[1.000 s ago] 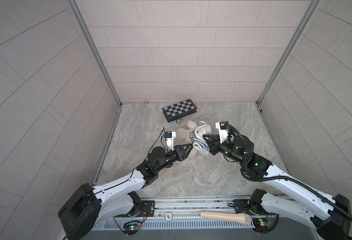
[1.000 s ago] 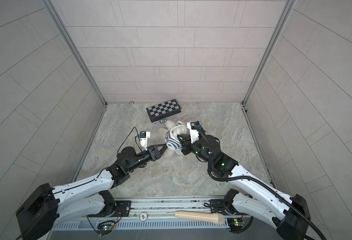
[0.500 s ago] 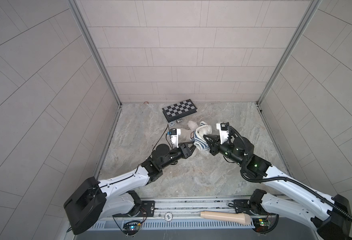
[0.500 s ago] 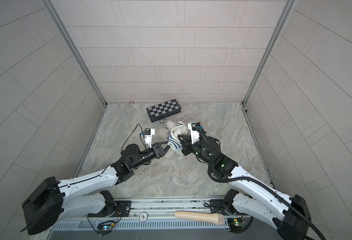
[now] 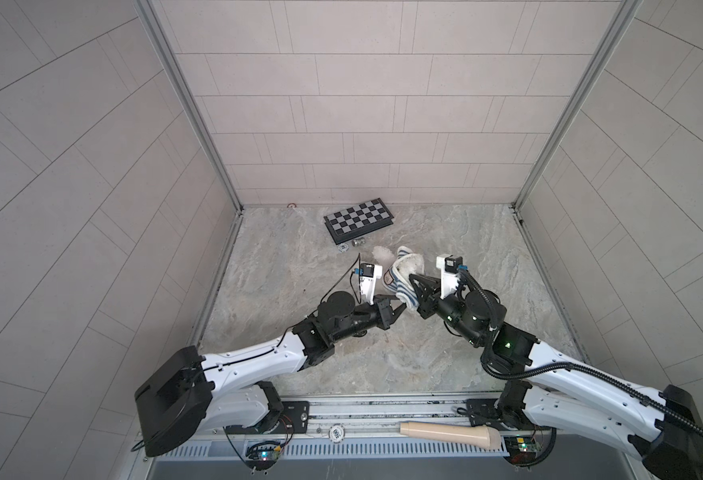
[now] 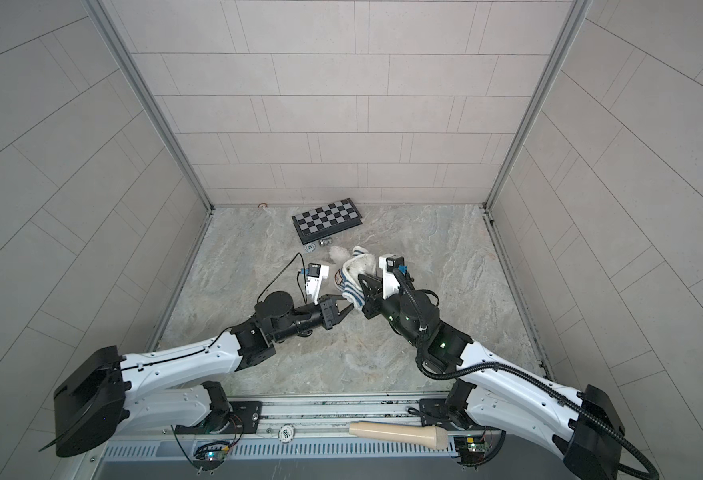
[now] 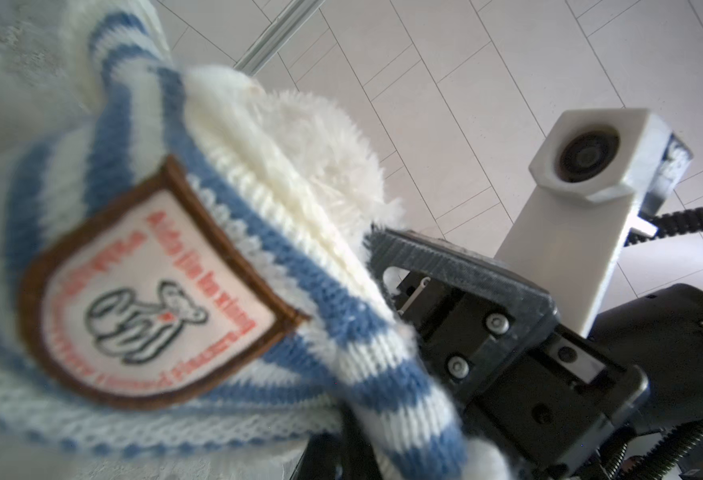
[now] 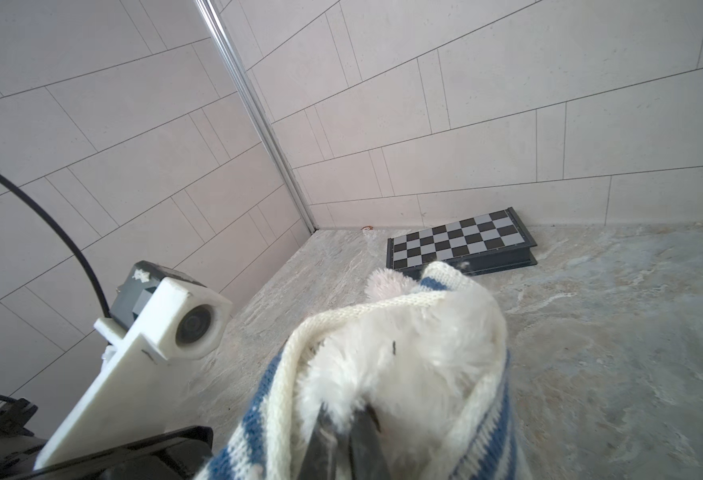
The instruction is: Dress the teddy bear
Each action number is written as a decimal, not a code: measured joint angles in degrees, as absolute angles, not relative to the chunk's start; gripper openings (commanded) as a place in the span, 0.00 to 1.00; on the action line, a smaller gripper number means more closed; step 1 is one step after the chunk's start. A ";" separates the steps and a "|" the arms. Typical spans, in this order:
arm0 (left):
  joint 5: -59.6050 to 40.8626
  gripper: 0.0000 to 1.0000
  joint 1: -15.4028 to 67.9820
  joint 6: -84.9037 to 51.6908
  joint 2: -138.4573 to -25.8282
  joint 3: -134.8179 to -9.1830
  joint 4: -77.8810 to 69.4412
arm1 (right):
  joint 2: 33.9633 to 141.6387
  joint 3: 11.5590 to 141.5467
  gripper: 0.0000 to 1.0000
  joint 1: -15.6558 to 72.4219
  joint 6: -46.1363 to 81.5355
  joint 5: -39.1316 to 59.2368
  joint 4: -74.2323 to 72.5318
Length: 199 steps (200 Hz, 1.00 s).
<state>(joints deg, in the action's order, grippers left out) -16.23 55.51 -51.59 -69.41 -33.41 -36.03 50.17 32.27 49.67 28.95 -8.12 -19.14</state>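
both top views: a grey marbled table point(image 5: 291, 282) enclosed on three sides by pale tiled walls point(image 5: 362, 104). the left gripper point(image 5: 401, 307) has its jaws apart, tips touching the lower hem of the striped shirt point(image 5: 399, 282); whether fabric is pinched cannot be told. the right gripper point(image 5: 414, 286) has its jaws clamped on the shirt's opening, against the fur (right wrist view point(image 8: 341, 432)). one teddy bear point(image 5: 412, 262) lies mid-table, mostly wrapped in the one shirt, just in front of one chessboard point(image 5: 358, 219). two small metal pieces point(image 5: 343, 248) lie beside the board; one beige handle point(image 5: 449, 432) rests on the front rail.
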 measured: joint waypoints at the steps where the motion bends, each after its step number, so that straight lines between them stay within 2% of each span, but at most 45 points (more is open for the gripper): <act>1: -16.25 0.00 55.59 -51.48 -69.58 -33.50 -35.88 | 50.17 32.25 0.00 49.74 28.93 -8.23 -19.22; 62: -13.54 0.00 58.28 -45.28 -72.99 -35.57 -27.42 | 50.19 30.46 0.00 53.30 28.80 -15.55 -23.88; 128: -6.02 0.00 58.13 -37.89 -75.57 -36.36 -20.40 | 50.54 27.27 0.00 54.02 30.70 -17.76 -27.44; 168: -6.00 0.00 57.01 -35.07 -75.22 -35.40 -23.79 | 50.02 27.16 0.00 54.22 30.85 -18.28 -28.99; 199: -5.89 0.00 59.33 -31.05 -73.01 -34.35 -26.20 | 50.00 27.16 0.00 54.37 31.27 -18.33 -30.57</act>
<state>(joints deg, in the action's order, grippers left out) -5.89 59.33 -31.05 -73.01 -34.35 -26.20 50.00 27.16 54.37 31.27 -18.33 -30.57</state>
